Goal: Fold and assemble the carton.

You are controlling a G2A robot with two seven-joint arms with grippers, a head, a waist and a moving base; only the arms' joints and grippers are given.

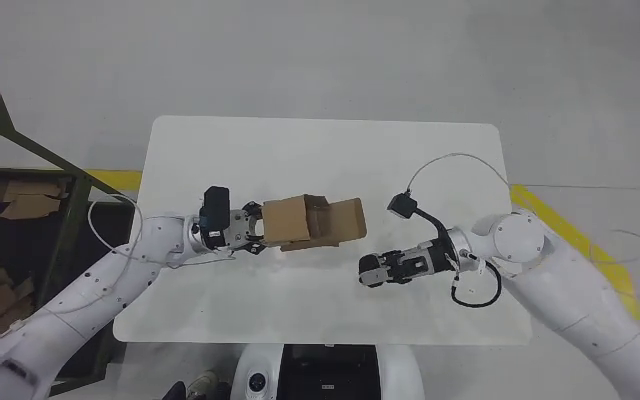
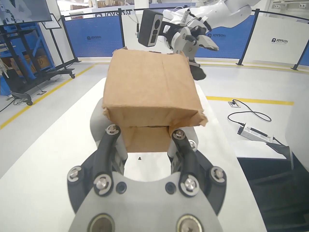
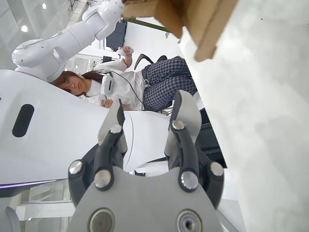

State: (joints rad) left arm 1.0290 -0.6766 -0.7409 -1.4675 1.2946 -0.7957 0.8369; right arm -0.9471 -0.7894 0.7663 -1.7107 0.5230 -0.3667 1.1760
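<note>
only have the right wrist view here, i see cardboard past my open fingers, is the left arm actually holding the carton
observer: yes, the left gripper has its fingers clamped on one end of the carton.
operator: am i touching it
observer: no, the top view shows the right gripper apart from the carton, off its other end and nearer the robot.
operator: where on the table is it
observer: over the middle of the table.
</note>
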